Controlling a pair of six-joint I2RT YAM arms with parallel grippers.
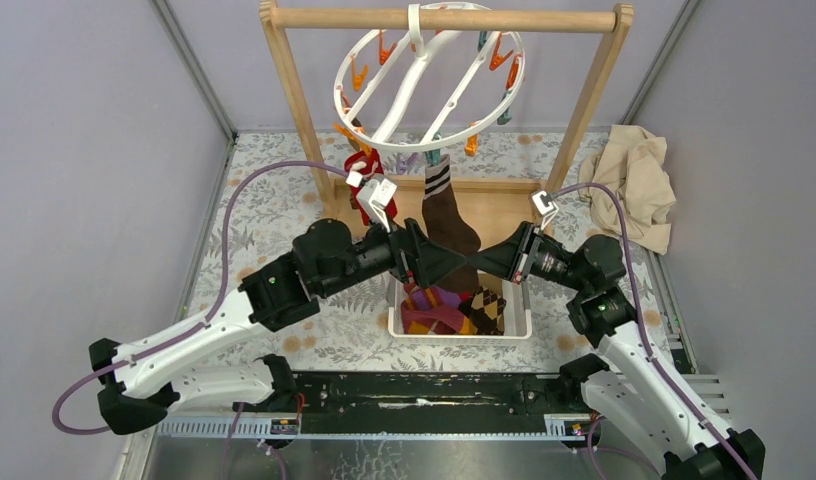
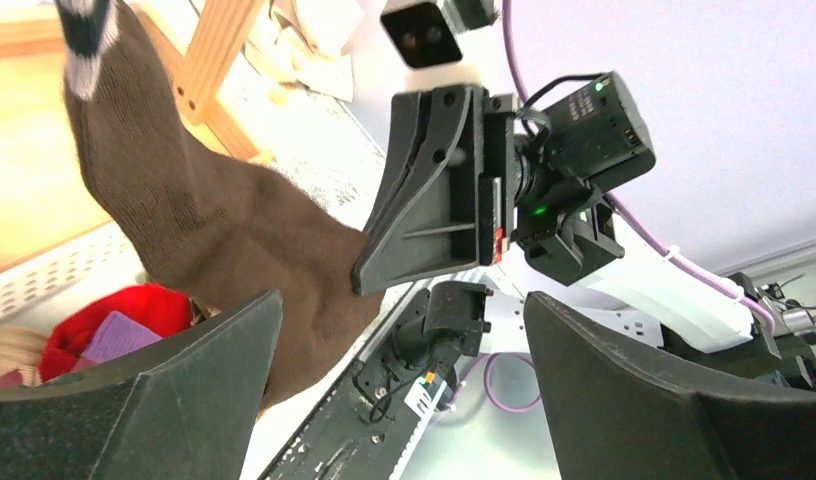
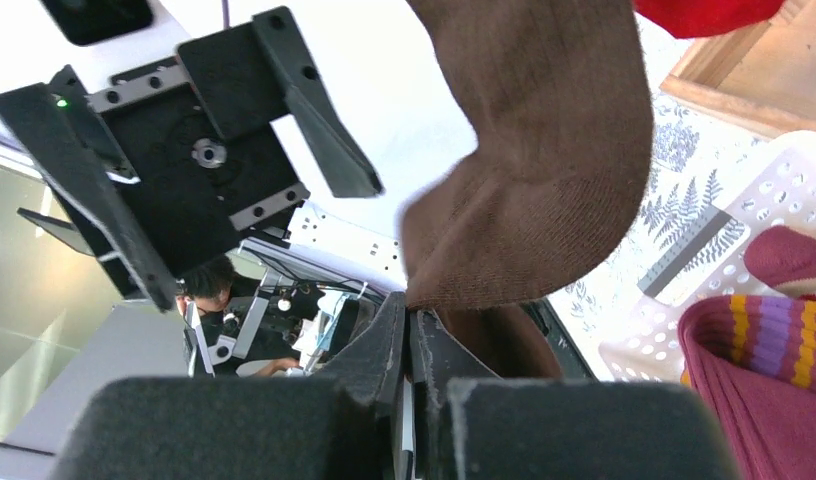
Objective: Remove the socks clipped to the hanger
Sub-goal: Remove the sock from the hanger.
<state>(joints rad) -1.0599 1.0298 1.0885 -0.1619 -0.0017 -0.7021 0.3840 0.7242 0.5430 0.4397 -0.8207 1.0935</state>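
The white ring hanger [image 1: 429,85] hangs tilted from the wooden rack bar, with orange and teal clips on it. A brown sock with a striped cuff [image 1: 450,225] hangs from a teal clip [image 1: 434,160]. A red sock [image 1: 362,190] hangs to its left. My right gripper [image 1: 477,263] is shut on the brown sock's toe, and the pinch shows in the right wrist view [image 3: 409,315] under the sock [image 3: 544,150]. My left gripper [image 1: 452,262] is open and empty beside the toe. In the left wrist view [image 2: 404,400] the sock [image 2: 214,230] is just off its left finger.
A white basket [image 1: 462,331] below the grippers holds purple-orange striped [image 1: 429,312] and argyle [image 1: 484,308] socks. The wooden rack's posts [image 1: 296,100] and base board stand behind. A tan cloth [image 1: 639,180] lies at the right by the wall.
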